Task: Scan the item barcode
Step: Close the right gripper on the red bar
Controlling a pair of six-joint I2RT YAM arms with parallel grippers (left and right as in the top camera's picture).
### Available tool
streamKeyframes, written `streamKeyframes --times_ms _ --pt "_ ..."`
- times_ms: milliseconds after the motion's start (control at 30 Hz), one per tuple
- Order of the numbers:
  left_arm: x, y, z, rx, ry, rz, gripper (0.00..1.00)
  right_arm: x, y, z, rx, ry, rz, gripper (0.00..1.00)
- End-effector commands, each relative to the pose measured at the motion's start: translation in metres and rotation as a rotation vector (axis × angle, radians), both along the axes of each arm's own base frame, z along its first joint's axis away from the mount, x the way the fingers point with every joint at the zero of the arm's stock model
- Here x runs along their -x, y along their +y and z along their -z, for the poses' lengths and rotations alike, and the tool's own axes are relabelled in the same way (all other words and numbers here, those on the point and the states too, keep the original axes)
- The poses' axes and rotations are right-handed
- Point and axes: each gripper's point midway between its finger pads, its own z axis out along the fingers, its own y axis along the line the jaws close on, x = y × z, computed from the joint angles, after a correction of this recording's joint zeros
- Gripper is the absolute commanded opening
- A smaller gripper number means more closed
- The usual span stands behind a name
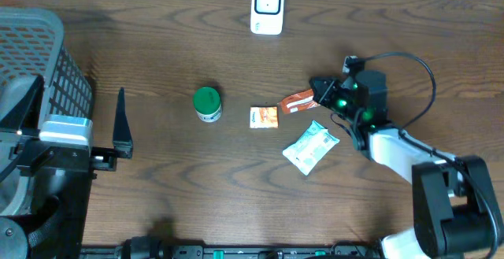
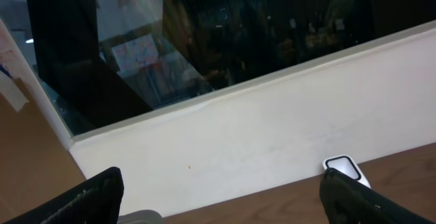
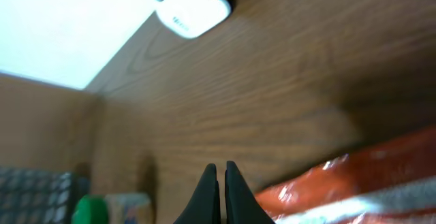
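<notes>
Overhead: the orange packet (image 1: 298,100) lies flat on the worktop (image 1: 157,196), right of centre. Its long axis runs nearly left to right, the right end tipped a little toward the far edge and pointing at the right gripper (image 1: 317,86). Those jaws are clenched just beside that end; whether they touch it I cannot tell. The scanner (image 1: 268,8) stands at the far edge, well apart. Left of the packet lie a small orange-and-white sachet (image 1: 264,116) and a green-lidded jar (image 1: 207,103); a white pouch (image 1: 310,147) lies nearer the front.

Left wrist: the left gripper (image 2: 221,190) has its jaws spread wide with nothing between them, facing a white wall.

Right wrist: the two fingers (image 3: 208,190) are pressed together, grasping nothing, with the orange packet just to their right
</notes>
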Motion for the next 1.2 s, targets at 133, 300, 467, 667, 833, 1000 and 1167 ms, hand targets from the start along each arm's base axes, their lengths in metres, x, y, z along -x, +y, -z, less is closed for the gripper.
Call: streamKeyframes --times_ms 133,300,467,667,833,1000,1167 --pt "0.0 -0.001 0.003 0.004 0.007 0.009 0.92 -0.005 -0.018 0.072 0.136 0.124 0.085 0.01" --pt "0.0 -0.001 0.003 0.004 0.006 0.009 0.92 0.008 -0.015 0.112 0.155 0.218 0.065 0.01" --pt "0.0 -0.001 0.003 0.003 0.006 0.009 0.92 0.003 0.006 0.076 0.063 0.13 -0.036 0.01" --pt "0.0 -0.001 0.003 0.003 0.006 0.009 0.92 -0.004 0.0 -0.015 0.015 -0.05 -0.042 0.01" --pt "0.0 -0.001 0.003 0.003 0.006 0.009 0.92 0.001 -0.035 -0.024 0.125 -0.029 0.067 0.01" --pt "0.0 -0.001 0.003 0.004 0.006 0.009 0.92 0.016 -0.047 0.036 0.225 0.146 0.082 0.01" --pt "0.0 -0.001 0.002 0.004 0.006 0.01 0.92 0.017 -0.044 0.09 0.241 0.23 0.064 0.01"
